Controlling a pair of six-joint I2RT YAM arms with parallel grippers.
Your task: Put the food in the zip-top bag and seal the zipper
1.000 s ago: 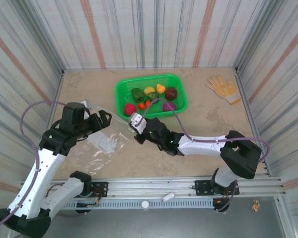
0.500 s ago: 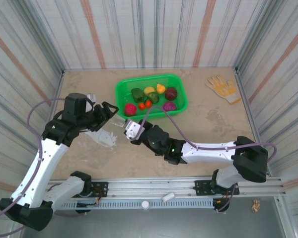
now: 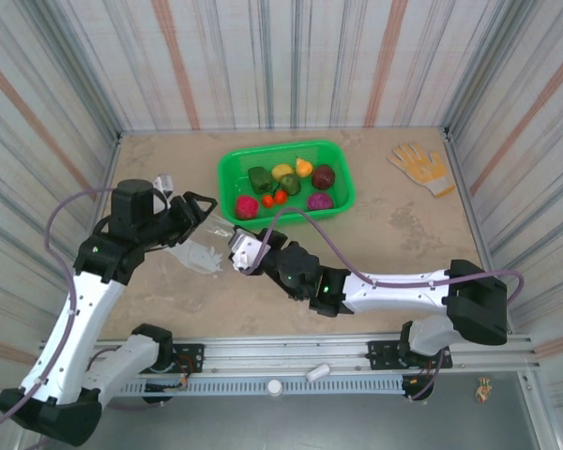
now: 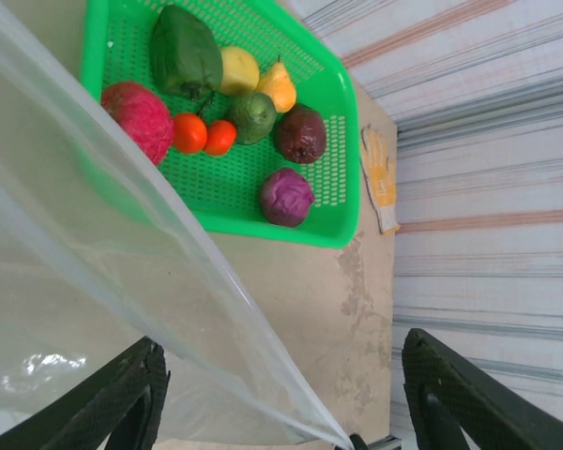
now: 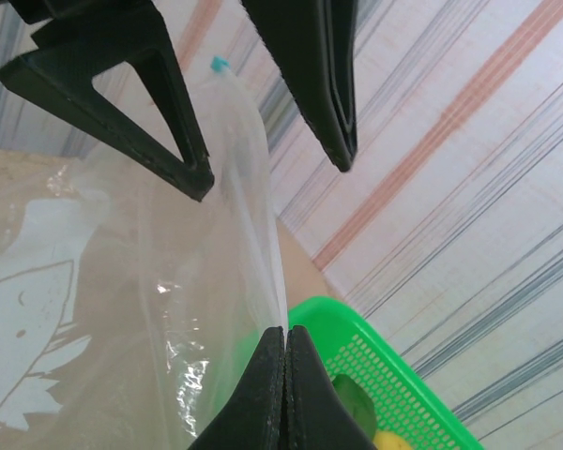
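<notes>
Left of centre in the top view, the zip-top bag (image 3: pixel 195 251) looks light, limp and slippery. Right fingers (image 5: pixel 267 384) clamp its rim; left fingers (image 5: pixel 122 103) stand apart astride it. Best held by the stiffer zipper (image 5: pixel 253 187).

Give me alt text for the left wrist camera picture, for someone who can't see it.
A clear zip-top bag slants across the foreground, its edge between the left gripper's open dark fingers. Behind it, a green mesh basket on the tan table holds toy fruits and vegetables, and a tan glove lies near the striped wall.
</notes>
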